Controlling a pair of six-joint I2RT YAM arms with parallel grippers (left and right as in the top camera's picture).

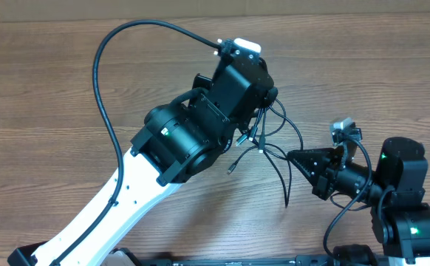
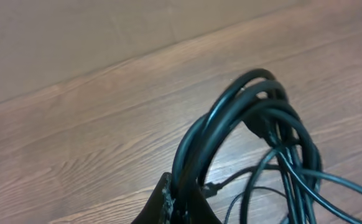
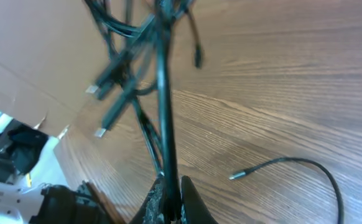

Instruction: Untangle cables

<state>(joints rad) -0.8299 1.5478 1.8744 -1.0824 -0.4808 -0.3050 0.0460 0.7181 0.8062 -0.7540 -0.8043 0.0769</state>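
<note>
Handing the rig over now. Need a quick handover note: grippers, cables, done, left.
Left gripper: shut on the cables, a looped bundle hanging from it above the table.
Right gripper: shut on a single cable that runs up into that bundle.
One loose end hangs in the air.
Done: bundle held from both sides.
Left: nothing separated yet; draw strands out one by one, lay them apart.

Table (image 1: 52,89) under me: brown wood grain, faint sheen.
Past its far edge: plain tan panel (image 2: 75,37).
Off-table, my right-wrist view: dark blurred clutter (image 3: 19,149).
Light: soft, even.
</note>
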